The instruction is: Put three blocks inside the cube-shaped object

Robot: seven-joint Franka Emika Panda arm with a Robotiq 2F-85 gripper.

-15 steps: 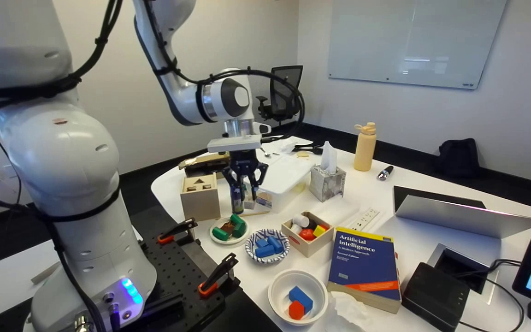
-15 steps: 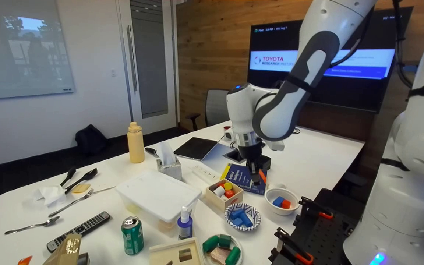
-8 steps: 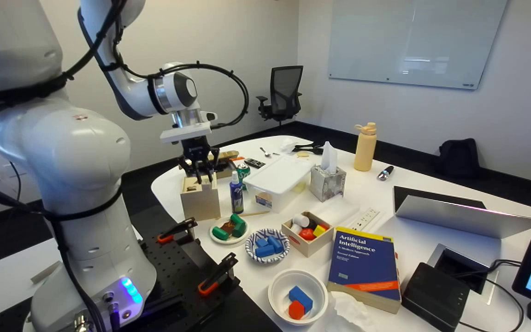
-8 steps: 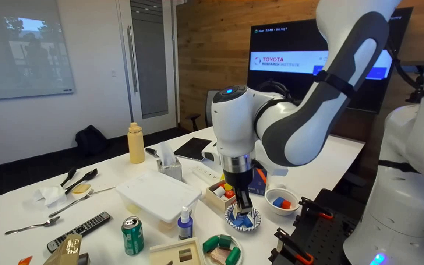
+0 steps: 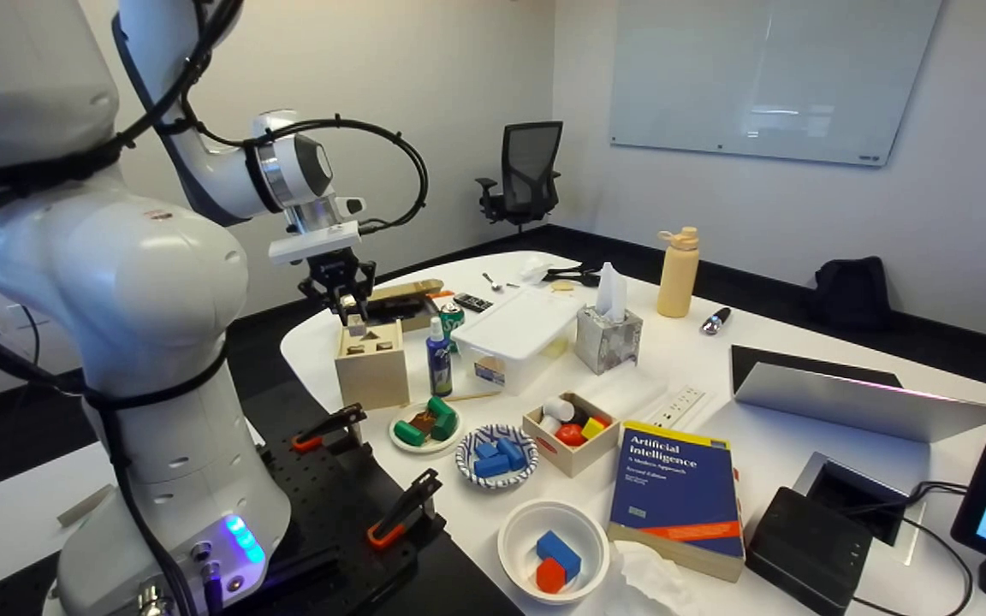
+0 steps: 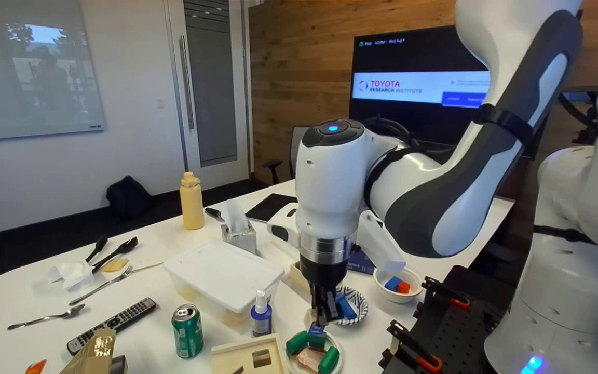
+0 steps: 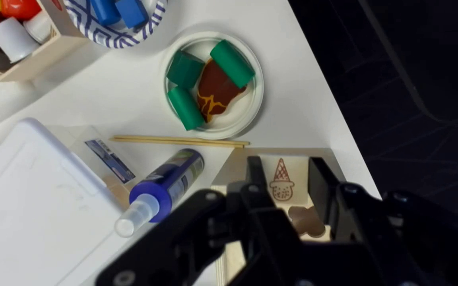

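Gripper [image 7: 286,171]: jaws part-way in, clamping one ice-cream-cone-printed block [image 7: 284,181]. Since a second ago: swung across to the wooden shape-sorter box [image 5: 373,378], above top level. Insertion pending; alignment likely next.

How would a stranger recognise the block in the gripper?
Find the wooden cube-shaped box. In the wrist view, the gripper in front of it pinches the block. Its pale face shows an ice-cream cone drawing; the green blocks are plain.
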